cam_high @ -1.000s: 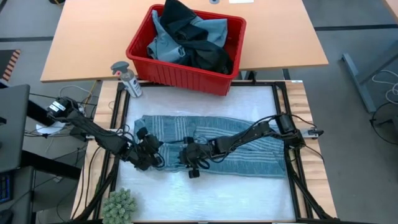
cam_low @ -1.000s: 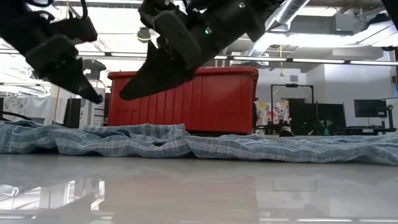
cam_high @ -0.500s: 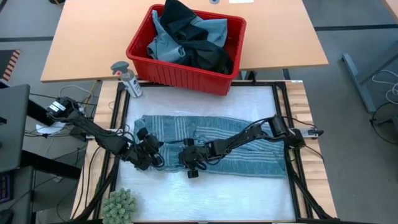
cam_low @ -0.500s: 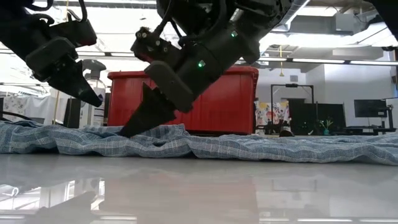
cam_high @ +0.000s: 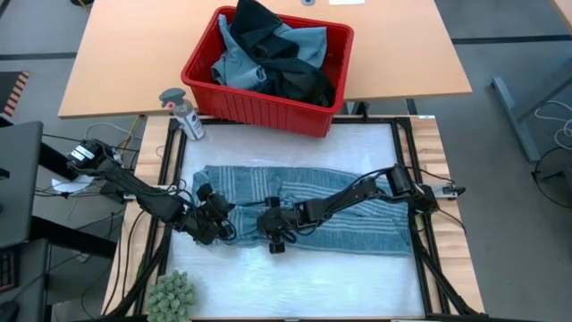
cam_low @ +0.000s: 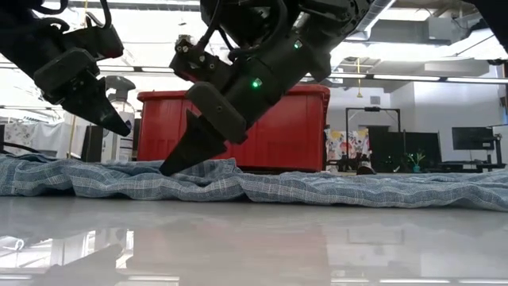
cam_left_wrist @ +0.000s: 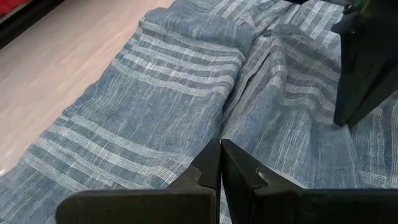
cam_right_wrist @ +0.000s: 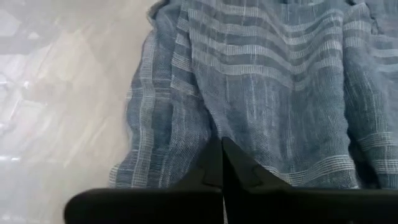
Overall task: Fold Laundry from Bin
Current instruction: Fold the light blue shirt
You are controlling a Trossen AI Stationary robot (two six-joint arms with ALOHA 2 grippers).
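Observation:
A grey-blue striped garment [cam_high: 340,210] of the laundry lies spread flat on the white table top, also in the low view [cam_low: 333,189]. My right gripper [cam_high: 273,236] reaches from the right and is shut with its tips down on the garment, a little in from its near edge [cam_right_wrist: 134,124]. My left gripper [cam_high: 214,221] is shut and hangs above the garment's left part [cam_left_wrist: 155,93], clear of it [cam_low: 119,125]. The red bin [cam_high: 259,112] stands behind the table top, on the wooden table, heaped with light blue and dark laundry [cam_high: 268,54]. My right gripper pinches a small raised ridge of the striped garment [cam_right_wrist: 211,124] between its two fingertips, a little in from the near edge. The fingers slant down from the table's right [cam_low: 190,147]. The garment lies flat on the table all around the pinch; how many layers are caught I cannot tell.
A spray bottle [cam_high: 183,112] stands at the table's far left corner and a green spiky ball [cam_high: 172,295] at its near left corner. White table top [cam_high: 295,282] lies bare in front of the garment. The wooden table [cam_high: 116,54] carries the bin.
My right gripper has sunk onto the striped garment and its fingers have shut there on a ridge of cloth. The garment lies as it did.

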